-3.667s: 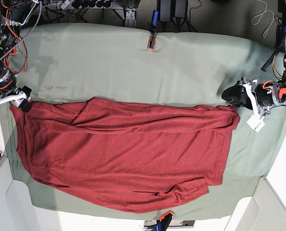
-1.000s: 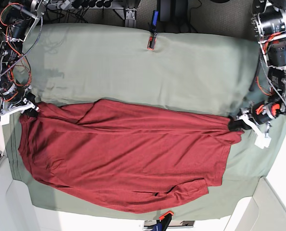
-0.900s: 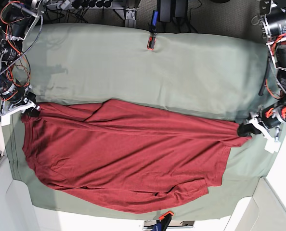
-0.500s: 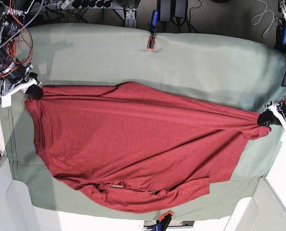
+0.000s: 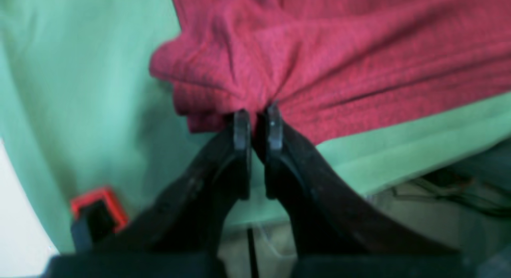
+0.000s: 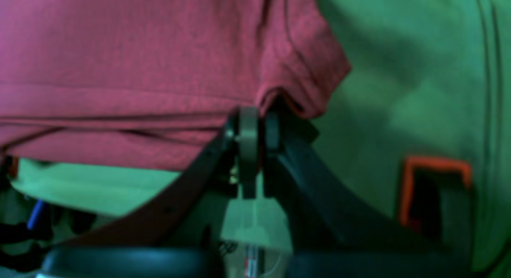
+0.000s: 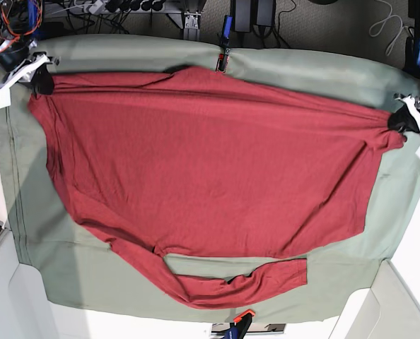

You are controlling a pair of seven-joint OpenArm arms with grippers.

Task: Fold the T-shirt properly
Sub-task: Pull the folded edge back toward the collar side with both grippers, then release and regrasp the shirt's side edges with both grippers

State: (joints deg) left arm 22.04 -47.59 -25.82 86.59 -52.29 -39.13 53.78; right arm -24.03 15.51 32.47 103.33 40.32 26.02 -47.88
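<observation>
One T-shirt [image 7: 210,169], dark red, lies spread across the green-covered desk [image 7: 316,78], its body stretched wide between two corners and one long sleeve [image 7: 238,286] folded along the near edge. Two tools hold it: the left tool [image 5: 255,114] pinches a bunched corner of the fabric, and the right tool [image 6: 255,118] pinches the opposite hemmed corner. Several orange clips [image 7: 222,62] mark the cover's edges.
</observation>
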